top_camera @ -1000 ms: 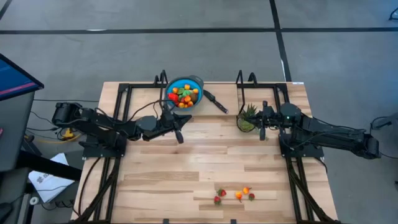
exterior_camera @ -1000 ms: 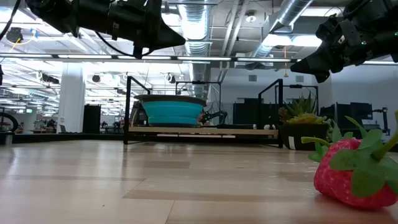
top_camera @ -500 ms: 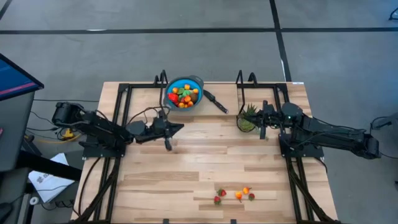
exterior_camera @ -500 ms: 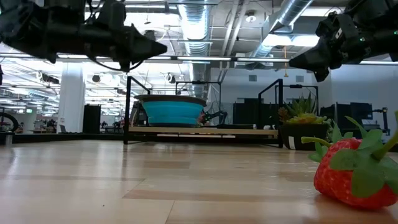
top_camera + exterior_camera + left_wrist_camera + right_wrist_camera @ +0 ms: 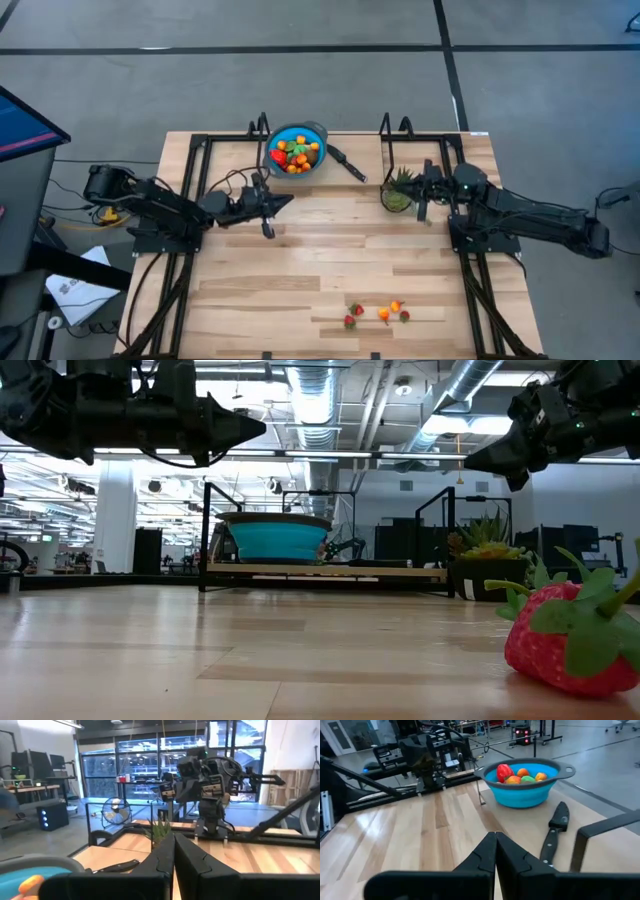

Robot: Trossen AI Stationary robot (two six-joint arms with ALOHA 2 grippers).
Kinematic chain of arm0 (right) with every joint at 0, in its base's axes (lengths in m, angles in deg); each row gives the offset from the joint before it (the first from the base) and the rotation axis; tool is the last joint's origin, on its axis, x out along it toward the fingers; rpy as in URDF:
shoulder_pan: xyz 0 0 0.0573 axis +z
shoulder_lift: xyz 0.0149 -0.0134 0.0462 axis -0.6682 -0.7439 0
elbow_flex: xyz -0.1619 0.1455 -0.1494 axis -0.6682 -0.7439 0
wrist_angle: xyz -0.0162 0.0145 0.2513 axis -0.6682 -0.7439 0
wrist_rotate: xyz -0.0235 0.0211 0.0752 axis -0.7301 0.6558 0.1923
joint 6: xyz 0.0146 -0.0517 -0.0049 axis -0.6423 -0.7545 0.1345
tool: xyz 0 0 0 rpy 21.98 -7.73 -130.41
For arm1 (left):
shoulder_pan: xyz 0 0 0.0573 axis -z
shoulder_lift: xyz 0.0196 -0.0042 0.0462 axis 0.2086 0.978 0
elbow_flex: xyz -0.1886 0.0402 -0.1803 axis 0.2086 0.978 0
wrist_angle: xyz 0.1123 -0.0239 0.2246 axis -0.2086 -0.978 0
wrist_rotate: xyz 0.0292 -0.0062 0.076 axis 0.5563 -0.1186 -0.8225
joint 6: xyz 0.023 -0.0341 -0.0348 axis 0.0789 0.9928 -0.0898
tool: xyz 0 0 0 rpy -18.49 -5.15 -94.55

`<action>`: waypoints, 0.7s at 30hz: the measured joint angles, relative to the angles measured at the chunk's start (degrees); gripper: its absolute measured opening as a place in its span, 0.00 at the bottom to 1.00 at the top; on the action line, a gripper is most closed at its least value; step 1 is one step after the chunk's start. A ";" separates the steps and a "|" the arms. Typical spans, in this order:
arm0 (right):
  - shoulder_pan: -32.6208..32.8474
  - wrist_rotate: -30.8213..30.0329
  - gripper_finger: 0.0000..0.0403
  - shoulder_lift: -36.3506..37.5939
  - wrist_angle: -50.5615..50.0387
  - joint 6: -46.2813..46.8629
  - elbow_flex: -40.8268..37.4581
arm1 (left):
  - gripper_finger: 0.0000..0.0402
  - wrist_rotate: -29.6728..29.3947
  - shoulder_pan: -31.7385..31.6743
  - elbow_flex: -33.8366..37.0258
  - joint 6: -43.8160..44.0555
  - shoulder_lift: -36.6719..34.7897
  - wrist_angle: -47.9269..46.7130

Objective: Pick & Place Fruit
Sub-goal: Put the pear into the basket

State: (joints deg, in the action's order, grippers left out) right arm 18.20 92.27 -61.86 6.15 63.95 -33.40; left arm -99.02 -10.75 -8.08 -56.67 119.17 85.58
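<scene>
A blue bowl [image 5: 296, 148] at the far middle of the table holds several toy fruits [image 5: 520, 774]. Loose strawberries and orange pieces [image 5: 380, 313] lie near the table's front edge; one strawberry [image 5: 570, 635] rests on the wood close to the low camera. My left gripper [image 5: 288, 200] hovers shut above the table just in front of the bowl, pointing about level toward the right edge [image 5: 174, 845]. My right gripper [image 5: 420, 192] hangs shut beside the potted plant, aimed across the table at the bowl [image 5: 495, 842]. Neither holds anything.
A spiky green plant [image 5: 398, 190] in a pot stands at the far right, right by my right gripper. A black knife [image 5: 348, 163] lies to the right of the bowl. Black frame rails [image 5: 200, 170] run along both sides. Bare wood fills the table's middle.
My left gripper has drawn back from the table's middle toward the left edge and sunk a little. Its fingers have tipped up from slanting down to about level, and they stay shut with nothing in them.
</scene>
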 joint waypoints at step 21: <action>-1.26 0.43 0.00 -0.02 4.82 0.84 0.00 | 0.00 3.02 -1.00 0.00 3.61 0.00 1.37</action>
State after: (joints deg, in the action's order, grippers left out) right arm 16.95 92.71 -61.88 10.97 64.79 -33.40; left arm -96.01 -11.75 -8.08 -53.06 119.17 86.94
